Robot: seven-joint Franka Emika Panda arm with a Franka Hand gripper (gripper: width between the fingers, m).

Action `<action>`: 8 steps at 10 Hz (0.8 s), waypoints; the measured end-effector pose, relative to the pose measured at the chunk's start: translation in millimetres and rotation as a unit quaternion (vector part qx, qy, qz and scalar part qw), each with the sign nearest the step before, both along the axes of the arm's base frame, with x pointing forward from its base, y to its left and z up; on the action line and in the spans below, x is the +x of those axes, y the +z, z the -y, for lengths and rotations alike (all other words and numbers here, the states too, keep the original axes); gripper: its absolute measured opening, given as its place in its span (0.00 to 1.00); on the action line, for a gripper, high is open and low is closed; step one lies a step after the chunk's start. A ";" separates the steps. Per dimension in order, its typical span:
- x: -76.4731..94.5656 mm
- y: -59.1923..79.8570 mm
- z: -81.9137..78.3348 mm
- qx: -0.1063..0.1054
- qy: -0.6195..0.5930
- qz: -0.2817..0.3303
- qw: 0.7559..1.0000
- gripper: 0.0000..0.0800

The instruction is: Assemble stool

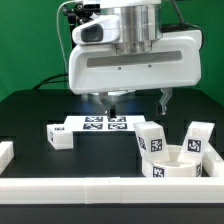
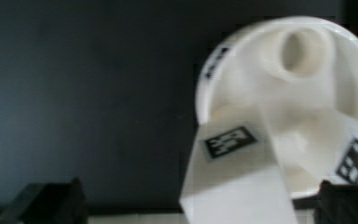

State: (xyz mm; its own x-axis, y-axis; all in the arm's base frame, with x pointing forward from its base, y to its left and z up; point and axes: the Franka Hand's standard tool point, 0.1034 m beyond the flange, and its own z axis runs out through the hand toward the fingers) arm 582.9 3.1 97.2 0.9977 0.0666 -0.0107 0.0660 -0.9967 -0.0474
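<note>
seat: lower right of the exterior view, the seat (image 1: 180, 166) sits on the bench (image 1: 28, 115) tucked close to the front rail (image 1: 60, 190). My guess is it's parked there so the rail braces it while legs go in.
standing legs: at least two legs (image 1: 150, 140) stick up out of the seat, so it looks flipped underside-up. I can't tell from here whether they're fully seated.
loose leg: one leg (image 1: 58, 137) lies on its side at lower left, just beside the end of the marker board (image 1: 103, 123). It's well apart from the seat, and probably the next one to fetch.
arm: the arm (image 1: 120, 45) hangs over the middle of the frame, above the board and clear of every part.
jaws: spread wide, nothing between them, touching nothing as far as I can see.
wrist view: the seat (image 2: 265, 100) fills the right side, with a socket hole (image 2: 309, 55) showing, and a tagged leg (image 2: 229, 150) rises toward the camera.
</note>
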 end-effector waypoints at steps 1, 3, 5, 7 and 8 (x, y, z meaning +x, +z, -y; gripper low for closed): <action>-5.8 -3.0 21.7 -0.004 0.036 0.003 0.999 0.81; -8.2 -13.0 73.0 -0.016 0.050 0.021 0.998 0.81; -9.8 -16.9 87.0 -0.016 0.037 0.018 0.999 0.81; -9.6 -17.8 84.2 -0.016 0.040 0.018 0.999 0.81; -9.8 -18.1 84.4 -0.016 0.040 0.018 0.999 0.81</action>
